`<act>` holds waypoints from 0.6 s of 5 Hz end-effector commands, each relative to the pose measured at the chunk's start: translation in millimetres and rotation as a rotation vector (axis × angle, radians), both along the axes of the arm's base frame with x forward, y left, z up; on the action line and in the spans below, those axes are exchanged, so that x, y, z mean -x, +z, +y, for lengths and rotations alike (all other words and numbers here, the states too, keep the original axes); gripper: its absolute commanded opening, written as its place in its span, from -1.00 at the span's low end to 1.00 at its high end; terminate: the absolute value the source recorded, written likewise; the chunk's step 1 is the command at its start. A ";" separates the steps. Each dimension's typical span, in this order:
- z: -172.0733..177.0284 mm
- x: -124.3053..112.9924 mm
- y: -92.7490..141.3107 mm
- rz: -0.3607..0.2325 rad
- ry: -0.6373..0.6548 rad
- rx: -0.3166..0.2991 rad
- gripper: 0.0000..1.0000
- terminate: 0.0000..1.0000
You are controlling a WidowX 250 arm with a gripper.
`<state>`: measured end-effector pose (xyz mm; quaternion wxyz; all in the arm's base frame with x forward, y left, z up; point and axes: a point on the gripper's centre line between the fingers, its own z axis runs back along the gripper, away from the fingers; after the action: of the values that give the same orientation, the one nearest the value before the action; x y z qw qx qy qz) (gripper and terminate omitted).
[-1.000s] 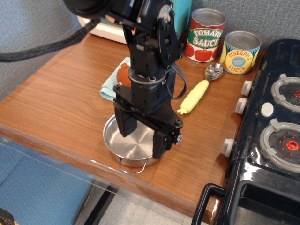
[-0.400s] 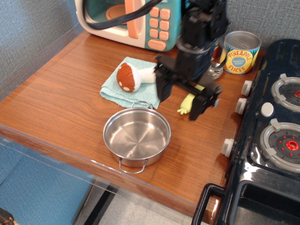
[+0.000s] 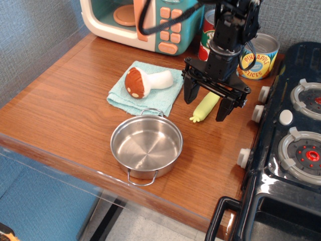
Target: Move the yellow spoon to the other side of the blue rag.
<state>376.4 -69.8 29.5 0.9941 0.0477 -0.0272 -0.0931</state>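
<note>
The yellow spoon (image 3: 205, 107) lies on the wooden table just right of the blue rag (image 3: 143, 94). Only its pale yellow handle shows; its metal bowl is hidden behind the arm. A brown-capped toy mushroom (image 3: 145, 82) lies on the rag. My gripper (image 3: 205, 104) is open, fingers pointing down, one on each side of the spoon's handle. I cannot tell whether the fingers touch the spoon or the table.
A steel pan (image 3: 146, 147) stands in front of the rag near the table's front edge. A toy microwave (image 3: 140, 20) is at the back, with a tomato sauce can (image 3: 206, 41) and a pineapple can (image 3: 260, 56) beside it. A black toy stove (image 3: 291, 135) fills the right side.
My gripper has moved from above the steel pan up and to the right. It now stands over the spoon's handle, still open. The spoon, rag and pan have not moved.
</note>
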 end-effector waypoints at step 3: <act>14.1 -14.9 2.3 -0.043 0.088 0.099 -1.00 -1.00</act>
<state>385.8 -60.9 10.1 0.9984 0.0011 -0.0248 -0.0500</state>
